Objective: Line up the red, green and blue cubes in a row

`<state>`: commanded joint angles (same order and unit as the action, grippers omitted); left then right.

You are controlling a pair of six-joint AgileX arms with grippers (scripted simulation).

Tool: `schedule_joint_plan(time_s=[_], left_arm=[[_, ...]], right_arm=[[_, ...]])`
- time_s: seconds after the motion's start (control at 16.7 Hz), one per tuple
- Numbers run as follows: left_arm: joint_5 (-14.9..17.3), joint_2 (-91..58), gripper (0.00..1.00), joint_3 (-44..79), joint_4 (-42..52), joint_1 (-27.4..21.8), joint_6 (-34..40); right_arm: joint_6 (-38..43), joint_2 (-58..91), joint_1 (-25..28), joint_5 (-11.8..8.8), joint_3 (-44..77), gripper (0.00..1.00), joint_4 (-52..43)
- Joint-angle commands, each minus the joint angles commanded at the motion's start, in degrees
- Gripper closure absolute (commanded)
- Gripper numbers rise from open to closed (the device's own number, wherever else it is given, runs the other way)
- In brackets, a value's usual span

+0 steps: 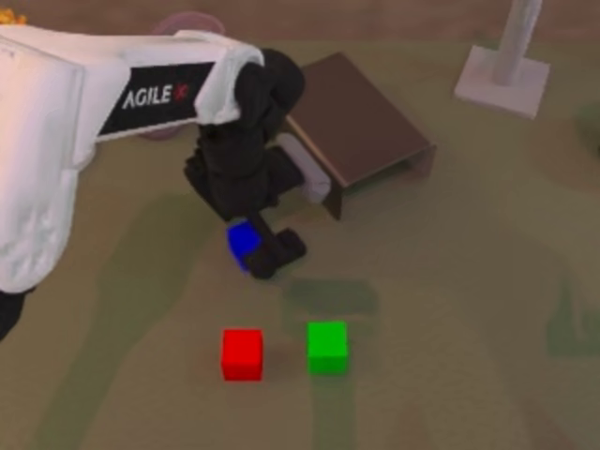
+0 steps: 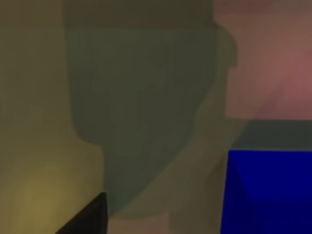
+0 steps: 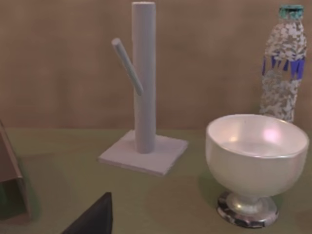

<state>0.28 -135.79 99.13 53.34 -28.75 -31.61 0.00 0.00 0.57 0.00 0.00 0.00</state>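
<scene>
The red cube (image 1: 242, 353) and the green cube (image 1: 327, 346) sit side by side near the table's front, a cube's width apart. The blue cube (image 1: 242, 241) lies behind them, partly under my left gripper (image 1: 275, 255). That gripper reaches down over it, and the two dark fingers show just right of the cube. In the left wrist view the blue cube (image 2: 268, 192) fills one lower corner. One finger (image 2: 87, 219) stands well apart from it, so the gripper is open. My right gripper is outside the top view; a single finger (image 3: 92, 219) shows in its wrist view.
A brown sloped stand (image 1: 361, 117) sits just behind the left gripper. A white mug tree (image 1: 506, 66) stands at the back right. The right wrist view shows the mug tree (image 3: 144, 83), a white footed bowl (image 3: 256, 156) and a bottle (image 3: 282, 63).
</scene>
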Motion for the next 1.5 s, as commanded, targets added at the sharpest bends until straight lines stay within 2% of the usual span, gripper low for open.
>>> schedule_joint_plan(time_s=[0.78,1.26,1.32,1.5], left_arm=[[0.0,0.0,0.98,0.0,0.0,0.0,0.0],[0.0,0.0,1.0,0.0,0.0,0.0,0.0],[0.92,2.11,1.0,0.41,0.94,-0.21,0.57],[0.97,2.66,1.0,2.39,3.34,-0.05,0.54]], right_arm=[[0.0,0.0,0.0,0.0,0.0,0.0,0.0],[0.0,0.0,0.0,0.0,0.0,0.0,0.0],[0.0,0.0,0.0,0.0,0.0,0.0,0.0],[0.0,0.0,0.0,0.0,0.0,0.0,0.0]])
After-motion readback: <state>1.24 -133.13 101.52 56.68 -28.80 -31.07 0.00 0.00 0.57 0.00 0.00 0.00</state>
